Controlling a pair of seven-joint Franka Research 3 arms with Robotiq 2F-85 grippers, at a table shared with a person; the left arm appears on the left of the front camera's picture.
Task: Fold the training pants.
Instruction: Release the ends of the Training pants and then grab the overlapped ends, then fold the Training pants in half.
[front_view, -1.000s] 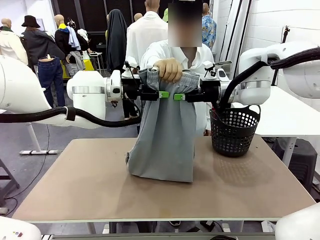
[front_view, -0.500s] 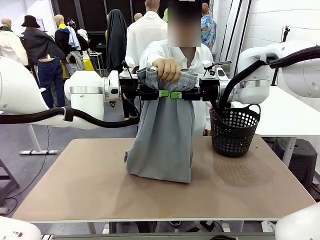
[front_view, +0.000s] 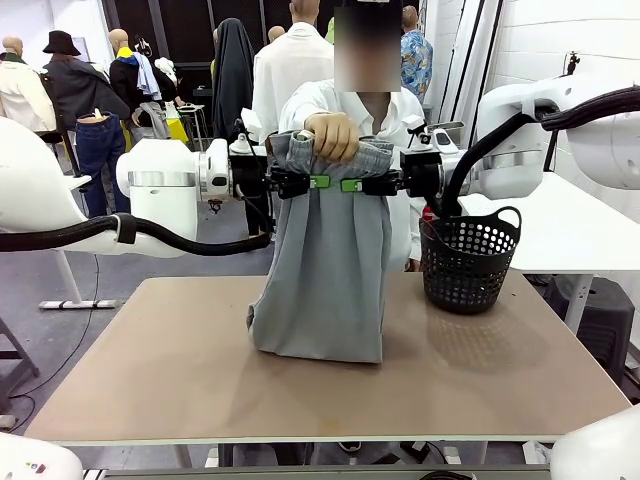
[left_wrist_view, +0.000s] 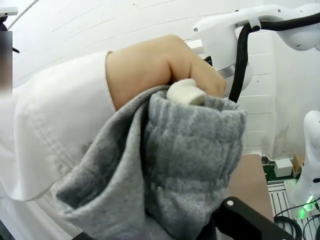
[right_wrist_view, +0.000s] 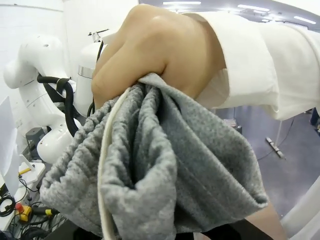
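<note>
- Currently you have the pants (front_view: 325, 265) hanging upright between the two arms, waistband at the top, lower end hanging smooth and straight; held high, presumably, so the fabric drapes straight before folding.
- Hand (front_view: 335, 137): the person's fist grips the gathered waistband from above, likely steadying it while the arms take over.
- Left gripper (front_view: 318, 182): level, coming in from the left just below the waistband; green pads against the cloth. Jaws look closed on the pants, though you cannot see the pinch itself.
- Right gripper (front_view: 352, 184): mirrors it from the right, pads nearly meeting the left ones; jaws likewise appear closed on the pants.
- Basket (front_view: 468, 260): black mesh, on the worktop's right far side, just beside the pants, apart from them.
- Front view gives you the whole drape and both arms' approach, but the hand and folds hide the grip points.
- Left wrist view adds the ribbed waistband (left_wrist_view: 200, 145) close up and a pale drawstring end (left_wrist_view: 185, 92) tucked under the fist.
- Right wrist view adds the drawstring (right_wrist_view: 106, 165) running down the gathered fabric, and the white sleeve (right_wrist_view: 265, 60).
</note>
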